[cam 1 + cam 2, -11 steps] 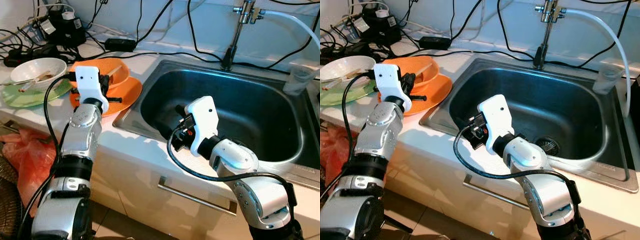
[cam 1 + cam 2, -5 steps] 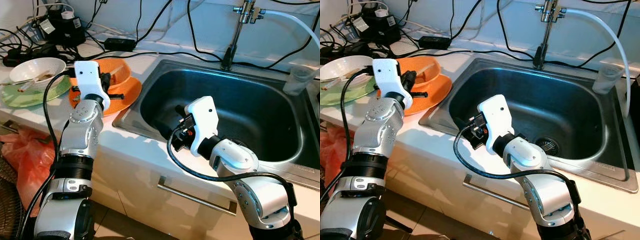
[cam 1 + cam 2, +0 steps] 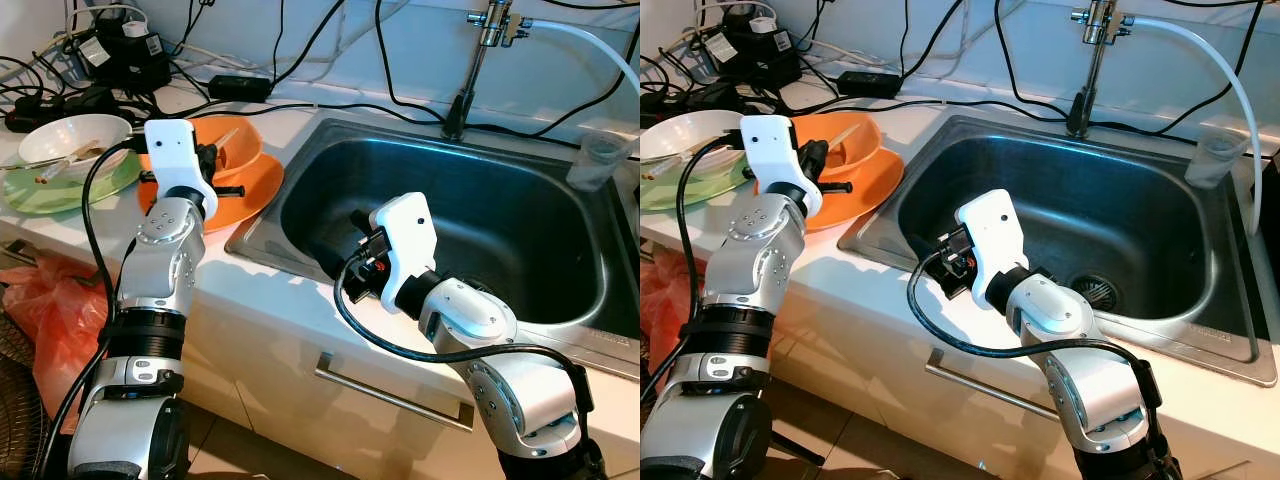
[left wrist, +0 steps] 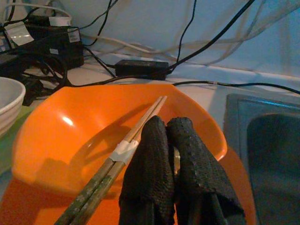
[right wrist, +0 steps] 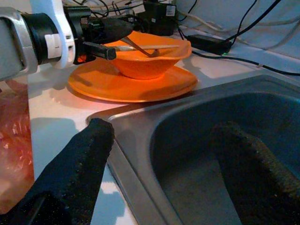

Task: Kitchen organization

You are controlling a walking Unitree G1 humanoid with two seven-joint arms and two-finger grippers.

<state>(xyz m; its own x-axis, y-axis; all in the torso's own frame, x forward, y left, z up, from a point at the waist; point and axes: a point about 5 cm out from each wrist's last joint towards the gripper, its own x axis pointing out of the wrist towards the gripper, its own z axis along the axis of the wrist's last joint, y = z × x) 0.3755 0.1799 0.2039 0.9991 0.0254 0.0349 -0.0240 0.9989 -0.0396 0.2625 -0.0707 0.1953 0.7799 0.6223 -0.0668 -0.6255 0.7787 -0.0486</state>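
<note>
An orange bowl (image 3: pixel 243 146) stands on an orange plate (image 3: pixel 258 190) on the counter, left of the steel sink (image 3: pixel 500 210). Taped wooden chopsticks (image 4: pixel 137 135) lean inside the bowl. My left gripper (image 3: pixel 216 160) hovers over the bowl's near side with its fingers (image 4: pixel 154 154) pressed together, right beside the chopsticks. A grey spoon (image 5: pixel 138 48) rests in the bowl just under those fingertips; I cannot tell whether it is gripped. My right gripper (image 5: pixel 164 140) is open, its fingers wide apart over the sink's near left corner, holding nothing.
A white bowl (image 3: pixel 72 138) with utensils sits on a green plate (image 3: pixel 55 192) at far left. Cables and a black adapter (image 3: pixel 240 88) run along the back wall. A faucet (image 3: pixel 472 70) and a clear cup (image 3: pixel 600 160) stand behind the sink. An orange bag (image 3: pixel 50 310) hangs below.
My left gripper has stayed in place over the orange bowl, fingers still together. The right arm has not moved.
</note>
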